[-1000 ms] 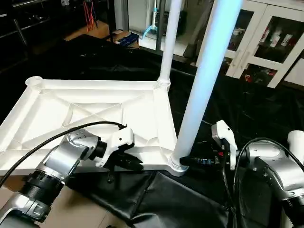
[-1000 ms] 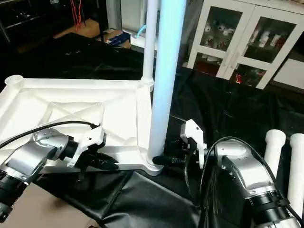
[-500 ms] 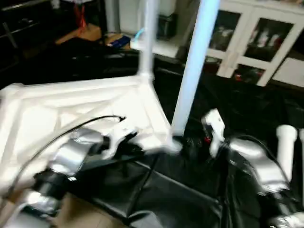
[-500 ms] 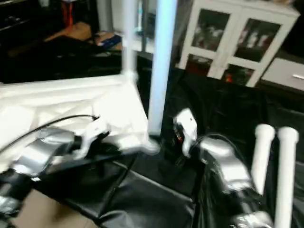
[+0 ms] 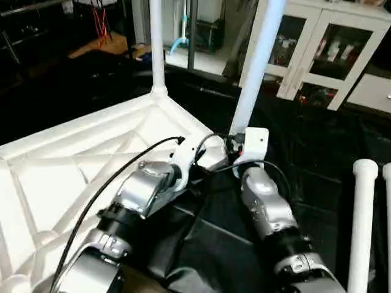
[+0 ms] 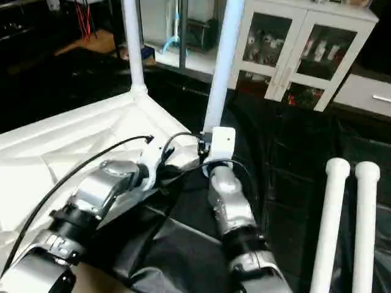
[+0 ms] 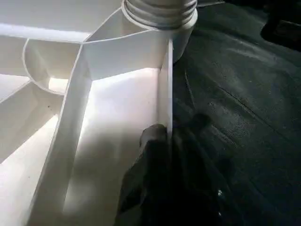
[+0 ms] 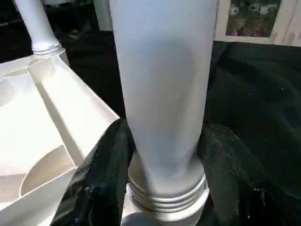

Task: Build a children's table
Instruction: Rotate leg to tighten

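Observation:
The children's table lies upside down: its white tabletop [image 5: 91, 159] shows its ribbed underside. One leg [image 5: 156, 43] stands in the far corner socket. A second leg [image 5: 259, 55] stands in the corner nearest my grippers. In the right wrist view my right gripper [image 8: 164, 160] is shut on this leg just above its threaded socket [image 8: 164, 205], one black finger [image 8: 106, 165] on each side. My left gripper [image 7: 169, 136] is shut on the tabletop's thin rim wall [image 7: 164, 84] close to that same corner. From the head, both grippers meet at that corner, left gripper [image 5: 204, 166] beside right gripper [image 5: 235, 141].
Two loose white legs [image 6: 333, 220] lie side by side on the black cloth [image 5: 208, 244] at the right. A white glass-door cabinet [image 6: 293, 49] stands behind. Dark clutter and a cardboard box [image 5: 113, 43] sit at the far left.
The tabletop has been turned and shows more to the left, and the loose legs show more fully. Both grippers have moved and are now shut at the corner.

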Motion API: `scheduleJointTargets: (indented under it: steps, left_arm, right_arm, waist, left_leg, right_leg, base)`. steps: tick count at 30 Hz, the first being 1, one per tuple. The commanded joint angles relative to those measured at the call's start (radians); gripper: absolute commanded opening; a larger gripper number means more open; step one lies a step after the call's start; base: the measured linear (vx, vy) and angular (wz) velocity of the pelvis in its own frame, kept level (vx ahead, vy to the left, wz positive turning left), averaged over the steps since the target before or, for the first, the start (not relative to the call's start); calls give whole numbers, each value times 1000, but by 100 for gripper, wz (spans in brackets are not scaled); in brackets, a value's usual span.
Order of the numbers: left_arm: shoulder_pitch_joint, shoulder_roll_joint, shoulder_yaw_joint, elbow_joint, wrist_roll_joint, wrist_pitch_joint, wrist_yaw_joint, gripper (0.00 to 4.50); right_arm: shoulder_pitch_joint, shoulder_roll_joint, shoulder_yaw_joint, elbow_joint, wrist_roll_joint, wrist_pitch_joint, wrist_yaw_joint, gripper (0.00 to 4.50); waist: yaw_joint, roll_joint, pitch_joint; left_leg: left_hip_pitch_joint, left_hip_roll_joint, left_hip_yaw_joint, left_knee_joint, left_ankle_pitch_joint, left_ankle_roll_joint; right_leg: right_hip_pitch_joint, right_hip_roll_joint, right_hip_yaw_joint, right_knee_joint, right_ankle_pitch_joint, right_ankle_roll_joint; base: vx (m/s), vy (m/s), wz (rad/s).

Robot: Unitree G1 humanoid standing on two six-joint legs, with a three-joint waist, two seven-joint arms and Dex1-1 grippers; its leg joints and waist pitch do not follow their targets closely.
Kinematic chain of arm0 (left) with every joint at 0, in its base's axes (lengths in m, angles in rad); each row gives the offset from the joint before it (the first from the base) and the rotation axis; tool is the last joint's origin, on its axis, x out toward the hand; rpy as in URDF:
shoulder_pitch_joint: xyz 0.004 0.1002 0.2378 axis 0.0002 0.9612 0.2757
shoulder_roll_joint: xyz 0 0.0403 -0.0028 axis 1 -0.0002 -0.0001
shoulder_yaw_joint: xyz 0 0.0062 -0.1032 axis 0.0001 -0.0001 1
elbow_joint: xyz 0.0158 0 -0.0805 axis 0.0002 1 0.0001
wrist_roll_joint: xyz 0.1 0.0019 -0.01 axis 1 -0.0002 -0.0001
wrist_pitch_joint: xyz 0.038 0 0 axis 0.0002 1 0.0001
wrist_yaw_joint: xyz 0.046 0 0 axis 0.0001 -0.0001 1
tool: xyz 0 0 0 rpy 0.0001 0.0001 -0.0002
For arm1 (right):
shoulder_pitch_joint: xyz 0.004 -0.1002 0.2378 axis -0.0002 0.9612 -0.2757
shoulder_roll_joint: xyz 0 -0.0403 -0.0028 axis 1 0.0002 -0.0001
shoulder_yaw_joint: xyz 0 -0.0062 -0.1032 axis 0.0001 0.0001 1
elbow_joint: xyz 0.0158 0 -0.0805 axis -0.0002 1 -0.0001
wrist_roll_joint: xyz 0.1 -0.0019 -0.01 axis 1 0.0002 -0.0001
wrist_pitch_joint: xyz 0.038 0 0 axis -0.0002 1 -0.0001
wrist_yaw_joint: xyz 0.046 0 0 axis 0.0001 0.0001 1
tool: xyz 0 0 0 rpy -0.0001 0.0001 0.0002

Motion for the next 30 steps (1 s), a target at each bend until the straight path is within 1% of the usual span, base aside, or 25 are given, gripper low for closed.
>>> scheduleJointTargets:
  steps: [1,2,3,4,5,6,7,8,9,10,11,12,14,15,16,17,18,19,20,21,22,23,25,28,30]
  left_arm:
    - [-3,5,30,-30,-27,-45,-11,0]
    - [12,47,18,-38,-19,-59,-39,0]
    - [14,54,16,-37,-17,-61,-40,0]
    - [19,68,16,-36,-16,-63,-49,0]
    - [25,82,19,-36,-16,-75,-57,0]
    - [30,92,20,-37,-15,-83,-62,0]
    - [35,98,21,-39,-15,-96,-69,0]
    - [45,111,18,-51,-23,-103,-100,0]
    - [59,135,10,-67,-28,-115,-141,0]
    - [87,187,-8,-101,-42,-141,-236,0]
    - [91,194,-11,-105,-44,-145,-250,0]
    - [96,207,-16,-113,-46,-152,-273,0]
    - [110,248,-36,-131,-52,-193,-346,0]
    - [121,276,-50,-152,-68,-218,-404,0]
    - [122,278,-51,-154,-70,-220,-408,0]
    - [143,324,-74,-206,-106,-231,-507,0]
    - [145,327,-76,-211,-109,-231,-514,0]
    - [151,339,-81,-228,-118,-228,-542,0]
    - [158,349,-85,-247,-130,-230,-576,0]
    - [162,354,-84,-256,-135,-236,-595,0]
    - [162,354,-84,-256,-135,-236,-595,0]
    - [168,363,-88,-277,-153,-222,-634,0]
    - [171,370,-93,-292,-164,-214,-660,0]
    - [169,370,-95,-295,-168,-213,-667,0]
    - [166,369,-96,-288,-167,-224,-669,0]
  right_arm:
    - [24,-4,-18,-27,71,-6,144,224]
    - [60,-54,28,-125,80,4,279,245]
    - [66,-67,44,-139,73,2,290,259]
    - [76,-85,47,-169,83,5,312,262]
    - [80,-109,43,-186,93,16,332,269]
    - [84,-127,41,-199,100,24,347,281]
    - [82,-158,36,-209,128,65,398,293]
    - [80,-180,33,-211,149,95,436,306]
    - [75,-222,22,-218,185,136,512,306]
    - [72,-317,17,-237,237,209,671,313]
    - [74,-332,18,-240,236,211,698,313]
    - [76,-358,21,-243,234,214,741,313]
    - [93,-439,50,-242,191,162,852,313]
    - [110,-484,64,-255,181,141,917,313]
    - [111,-488,65,-257,181,139,922,313]
    - [138,-546,79,-287,187,132,1006,313]
    - [140,-550,80,-290,188,131,1012,313]
    - [152,-571,89,-313,198,140,1042,313]
    - [169,-597,101,-349,221,168,1086,313]
    - [177,-612,107,-370,236,191,1116,313]
    - [177,-612,107,-370,236,191,1116,313]
    - [202,-650,127,-426,278,263,1192,313]
    - [221,-678,143,-461,300,306,1248,313]
    - [238,-703,164,-492,312,338,1293,313]
    - [244,-708,175,-499,304,339,1310,313]
  waist:
    - [0,2,-55]
    - [5,3,-58]
    - [14,1,-58]
    - [15,6,-59]
    - [13,6,-58]
    - [8,3,-62]
    - [7,5,-65]
    - [10,10,-67]
    - [10,10,-69]
    - [13,11,-67]
    - [14,10,-67]
    - [18,11,-66]
    - [23,13,-64]
    - [23,13,-62]
    - [26,12,-63]
    - [30,13,-60]
    - [32,13,-61]
    - [32,13,-60]
    - [38,14,-58]
    - [39,14,-57]
    - [40,14,-57]
    - [47,18,-55]
    - [53,17,-54]
    - [56,16,-52]
    - [57,14,-54]
  left_leg:
    - [11,26,-20,-89,-406,0]
    - [9,27,-21,-89,-377,13]
    - [9,31,-16,-86,-332,27]
    - [8,30,-14,-84,-307,34]
    - [0,29,-13,-85,-281,48]
    - [-10,27,-17,-85,-253,52]
    - [-12,28,-17,-82,-234,52]
    - [0,30,-16,-78,-211,64]
    - [0,30,-12,-71,-166,80]
    - [-3,31,-10,-71,-144,99]
    - [-4,30,-11,-70,-147,109]
    - [-2,32,-10,-69,-154,113]
    - [2,34,-7,-69,-165,106]
    - [3,35,-6,-71,-186,99]
    - [4,35,-8,-71,-197,94]
    - [9,38,-6,-73,-216,87]
    - [8,40,-9,-74,-220,79]
    - [8,41,-7,-76,-219,78]
    - [16,42,-4,-77,-236,76]
    - [16,42,-3,-77,-237,76]
    - [14,41,-3,-78,-241,75]
    - [16,42,-3,-80,-265,62]
    - [21,44,-4,-82,-279,57]
    - [19,44,-4,-83,-298,43]
    - [16,43,-6,-83,-296,32]
  right_leg:
    - [27,-22,24,-76,-375,-109]
    - [33,-21,24,-70,-332,-120]
    - [36,-22,27,-65,-273,-137]
    - [36,-22,29,-60,-238,-151]
    - [41,-22,29,-56,-214,-169]
    - [54,-25,26,-52,-221,-170]
    - [55,-25,26,-49,-213,-173]
    - [48,-23,26,-50,-188,-191]
    - [49,-21,28,-42,-115,-224]
    - [51,-19,27,-38,-73,-248]
    - [55,-19,26,-37,-71,-256]
    - [52,-21,26,-38,-83,-263]
    - [48,-22,27,-39,-101,-267]
    - [45,-22,28,-41,-128,-265]
    - [45,-23,27,-42,-144,-259]
    - [42,-24,29,-44,-167,-255]
    - [45,-25,29,-41,-172,-253]
    - [42,-24,30,-43,-171,-254]
    - [39,-20,30,-45,-179,-255]
    - [36,-20,31,-45,-182,-255]
    - [39,-21,31,-45,-187,-254]
    - [37,-22,32,-49,-226,-242]
    - [36,-21,33,-50,-233,-236]
    - [33,-23,34,-53,-260,-229]
    - [35,-25,34,-53,-276,-218]
  base:
    - [0,0,0]
    - [0,0,0]
    - [0,0,0]
    - [0,0,0]
    - [0,0,0]
    - [0,0,0]
    - [0,0,0]
    - [0,0,0]
    - [0,0,0]
    - [0,0,0]
    - [0,0,0]
    - [0,0,0]
    - [0,0,0]
    - [0,0,0]
    - [0,0,0]
    - [0,0,0]
    - [0,0,0]
    - [0,0,0]
    - [0,0,0]
    - [0,0,0]
    - [0,0,0]
    - [0,0,0]
    - [0,0,0]
    - [0,0,0]
    - [0,0,0]
